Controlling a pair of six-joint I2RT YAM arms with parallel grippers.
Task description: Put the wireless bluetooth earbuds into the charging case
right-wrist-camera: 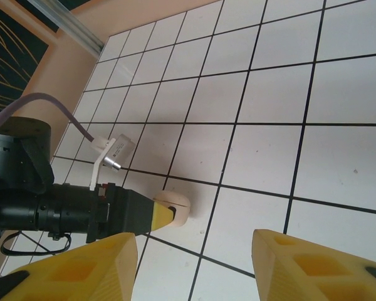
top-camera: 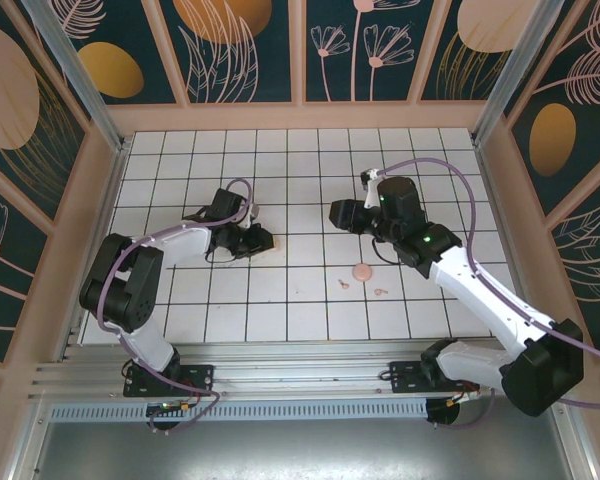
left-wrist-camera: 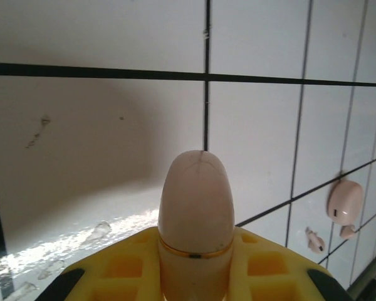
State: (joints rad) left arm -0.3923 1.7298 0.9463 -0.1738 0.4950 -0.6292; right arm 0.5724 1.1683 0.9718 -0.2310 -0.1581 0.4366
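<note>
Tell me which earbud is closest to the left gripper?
The earbud left of the charging case in the top view. The other earbud lies on the case's right, farther from the left gripper, which clamps a pink capsule.

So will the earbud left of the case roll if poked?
Probably it skids or spins: the earbud looks tiny and rounded on smooth tile. Its short stem likely stops long rolls. Seems very light, easily flicked.

No legible txt, labels or nos. on anything.
</note>
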